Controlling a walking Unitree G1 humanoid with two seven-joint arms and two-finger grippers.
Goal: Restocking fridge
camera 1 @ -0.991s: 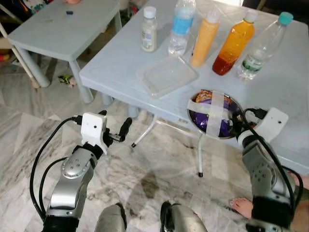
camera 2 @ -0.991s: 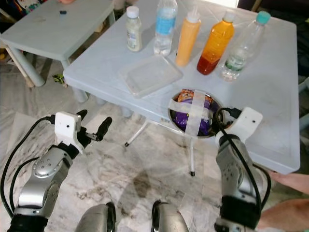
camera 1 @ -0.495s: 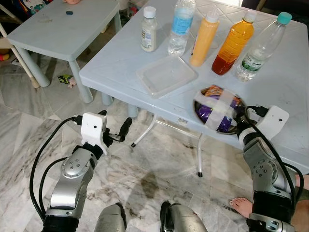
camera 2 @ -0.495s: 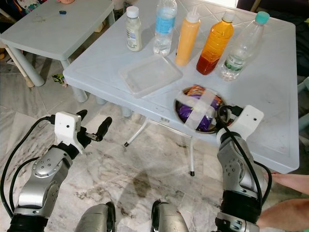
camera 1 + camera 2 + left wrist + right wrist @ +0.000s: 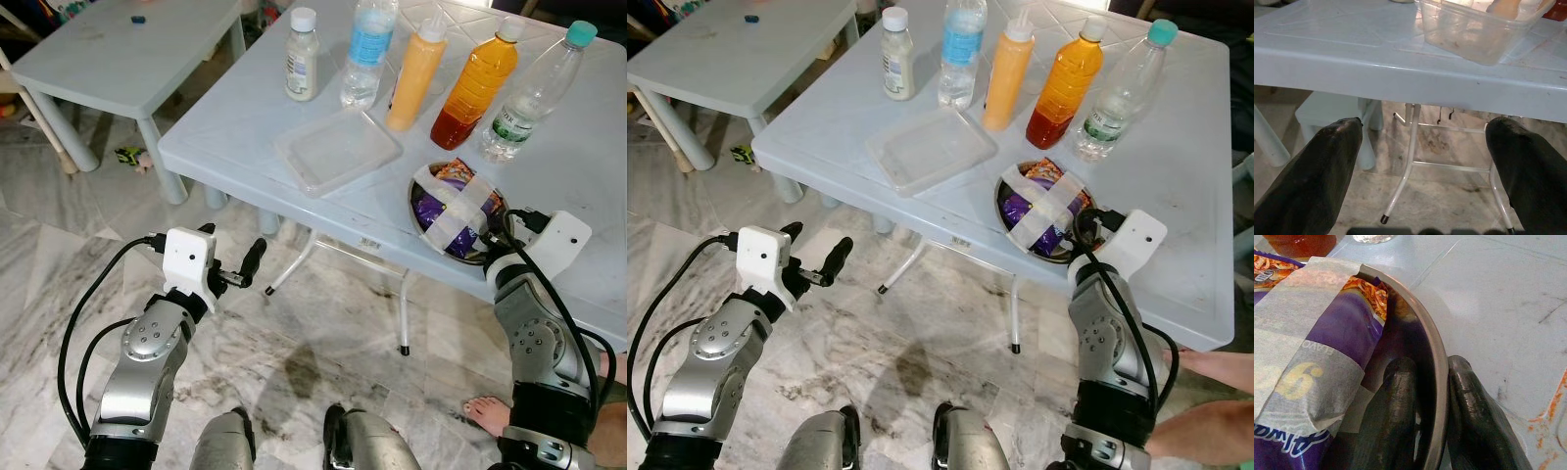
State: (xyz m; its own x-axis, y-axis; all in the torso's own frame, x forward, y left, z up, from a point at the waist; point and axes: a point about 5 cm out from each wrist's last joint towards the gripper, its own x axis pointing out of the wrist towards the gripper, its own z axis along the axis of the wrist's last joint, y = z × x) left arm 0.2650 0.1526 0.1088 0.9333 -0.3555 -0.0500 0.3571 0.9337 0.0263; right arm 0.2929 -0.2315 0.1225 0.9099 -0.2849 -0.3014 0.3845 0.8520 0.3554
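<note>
Bowl (image 5: 457, 210) shifted tableward, right gripper (image 5: 1432, 401) clamping rim

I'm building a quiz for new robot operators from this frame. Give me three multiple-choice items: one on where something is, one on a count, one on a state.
1. Where is the clear plastic container?
A. On the floor
B. On the big table, near its front edge
C. Inside the metal bowl

2. How many bottles stand along the table's far side?
A. Three
B. Five
C. Seven

3. What is the right claw doing?
A. Pinching the bowl's rim
B. Hanging open over the floor
C. Holding a bottle

Answers: 1 B, it lies flat by the edge. 2 B, five stand in a row. 3 A, one finger inside the rim, one outside.
</note>
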